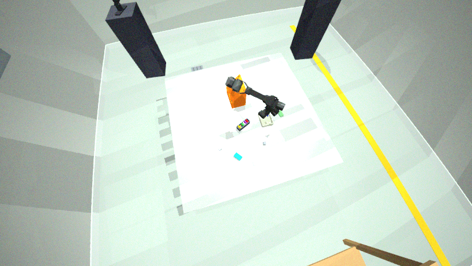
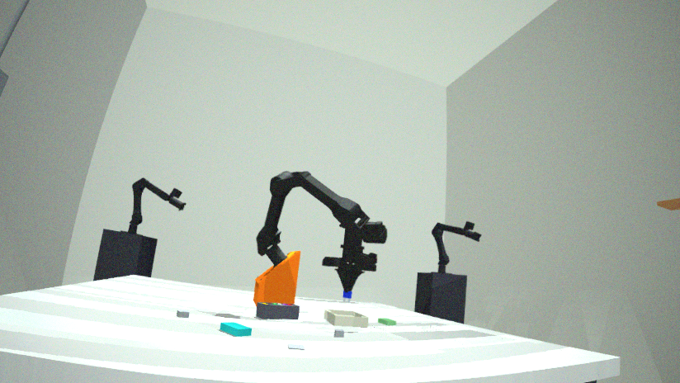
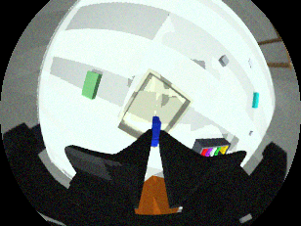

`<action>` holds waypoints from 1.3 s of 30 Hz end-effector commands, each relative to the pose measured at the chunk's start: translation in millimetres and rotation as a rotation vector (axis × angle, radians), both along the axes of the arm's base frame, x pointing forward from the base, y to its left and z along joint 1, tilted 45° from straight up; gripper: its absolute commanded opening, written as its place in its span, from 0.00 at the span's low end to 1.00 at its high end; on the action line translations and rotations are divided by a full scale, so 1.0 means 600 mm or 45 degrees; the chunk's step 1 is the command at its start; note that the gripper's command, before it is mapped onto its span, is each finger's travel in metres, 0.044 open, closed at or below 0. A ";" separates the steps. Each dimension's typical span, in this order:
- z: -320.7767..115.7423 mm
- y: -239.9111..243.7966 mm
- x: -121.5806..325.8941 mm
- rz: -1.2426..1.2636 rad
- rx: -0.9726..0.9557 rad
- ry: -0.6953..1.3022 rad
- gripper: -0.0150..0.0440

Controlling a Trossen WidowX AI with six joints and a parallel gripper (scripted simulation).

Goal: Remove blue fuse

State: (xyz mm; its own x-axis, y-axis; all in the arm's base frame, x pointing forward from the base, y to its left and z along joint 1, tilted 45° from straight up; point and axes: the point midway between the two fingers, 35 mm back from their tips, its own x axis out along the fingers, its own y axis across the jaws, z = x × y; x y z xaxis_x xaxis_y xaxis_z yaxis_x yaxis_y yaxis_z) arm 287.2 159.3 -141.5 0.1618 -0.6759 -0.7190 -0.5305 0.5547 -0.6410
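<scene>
Above the tray (image 2: 346, 318), well apart from the fuse block (image 2: 277, 310), the gripper (image 2: 347, 288) is clamped on the blue fuse (image 2: 347, 295), which hangs clear of the tray's rim; the carry looks nearly done, the placing not yet; the next move probably calls for a straight descent into the tray (image 3: 155, 105), then parting the jaws.
</scene>
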 end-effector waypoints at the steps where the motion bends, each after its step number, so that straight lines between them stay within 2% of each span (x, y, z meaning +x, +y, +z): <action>1: -0.010 -0.007 0.002 -0.011 0.002 -0.003 0.25; 25: -0.047 -0.044 0.010 -0.011 0.000 -0.004 0.25; 37: -0.044 -0.038 0.011 -0.015 0.009 -0.010 0.79; 39: -0.030 -0.025 0.008 -0.014 0.007 -0.008 0.81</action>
State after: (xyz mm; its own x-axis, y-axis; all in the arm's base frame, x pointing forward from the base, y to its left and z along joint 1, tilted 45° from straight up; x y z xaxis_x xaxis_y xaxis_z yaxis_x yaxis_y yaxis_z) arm 293.5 137.3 -166.8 0.1594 -0.6741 -0.7213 -0.5209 0.5632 -0.6415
